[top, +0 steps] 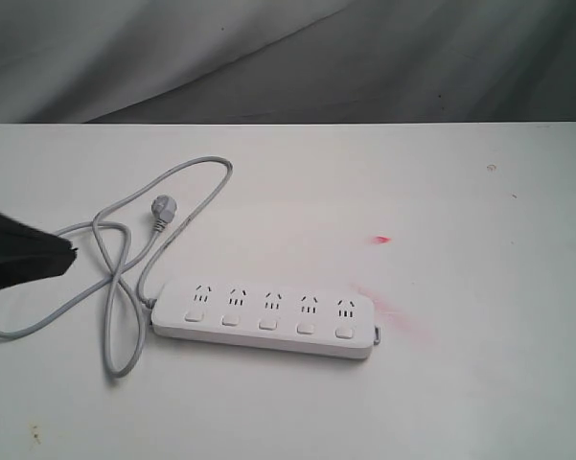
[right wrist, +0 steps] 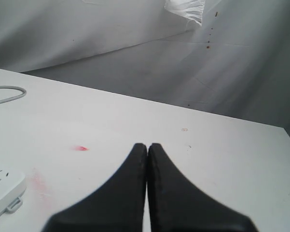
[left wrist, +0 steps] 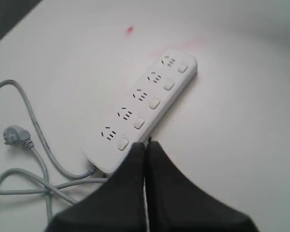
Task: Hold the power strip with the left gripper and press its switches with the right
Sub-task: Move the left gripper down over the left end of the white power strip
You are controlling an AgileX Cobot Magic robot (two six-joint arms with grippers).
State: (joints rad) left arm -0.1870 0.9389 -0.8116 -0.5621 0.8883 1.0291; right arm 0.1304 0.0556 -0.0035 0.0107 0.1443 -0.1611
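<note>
White plastic, your power strip [top: 265, 316] lies flat on the desk [top: 479, 383], with its five switches [top: 268, 323] in a row and its grey cord [top: 110, 287] looped at its left. Your left tool [left wrist: 147, 143] hovers near the cord end, pressed together and holding nothing. Your right tool [right wrist: 147, 145] is also pressed together, apart from the strip's other end.

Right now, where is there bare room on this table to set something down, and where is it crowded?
Bare table lies right of the power strip, past the pink smear, and along the near edge in front of it. Crowded: the left, where the grey cord loops beside its plug and the left hand hovers.
</note>
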